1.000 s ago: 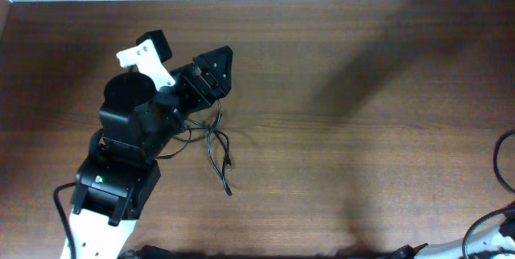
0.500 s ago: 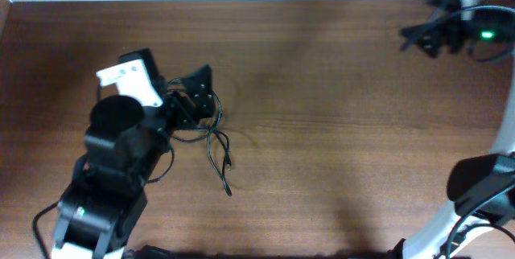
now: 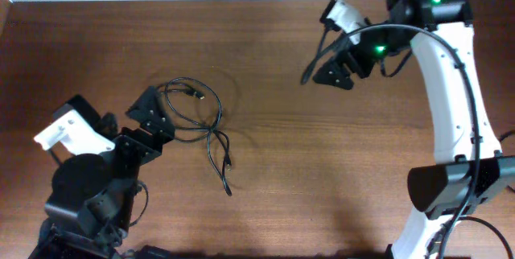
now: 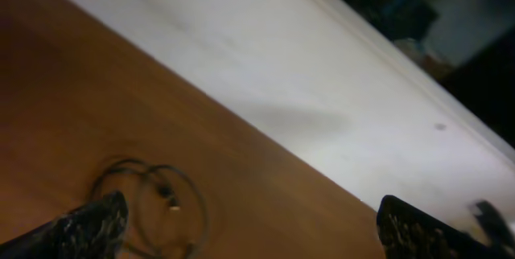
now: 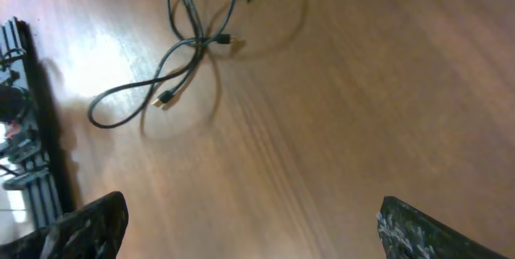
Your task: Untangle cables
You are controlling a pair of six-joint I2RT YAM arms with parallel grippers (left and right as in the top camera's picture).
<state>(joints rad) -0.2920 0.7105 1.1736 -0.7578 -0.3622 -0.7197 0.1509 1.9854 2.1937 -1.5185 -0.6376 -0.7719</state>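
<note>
1. Left gripper point(image 3: 154, 113) first: it sits at the near left, and its black fingers are spread wide. From the left wrist camera the rough, speckled fingertips point(image 4: 90, 225) sit at the two bottom corners with nothing between them. It's empty.
2. Over to the right gripper point(image 3: 331, 74), up at the far right. Its jaws are parted just as wide, and its grainy dark fingertips point(image 5: 84, 228) frame only bare wood. It carries nothing.
3. Now the cables point(image 3: 211, 133): thin, glossy black cords lying flat on the left half of the table. They start just right of the left gripper and are well apart from the right one. They curl into a couple of round loops that cross at one knot-like point, with two loose tails trailing toward the near edge. Small metal-tipped plugs point(image 5: 165, 96) show at the ends.
4. Underneath is the table point(image 3: 338, 178), smooth brown wood with a fine straight grain.
5. A plain white wall point(image 4: 265, 74) runs behind the far edge.
</note>
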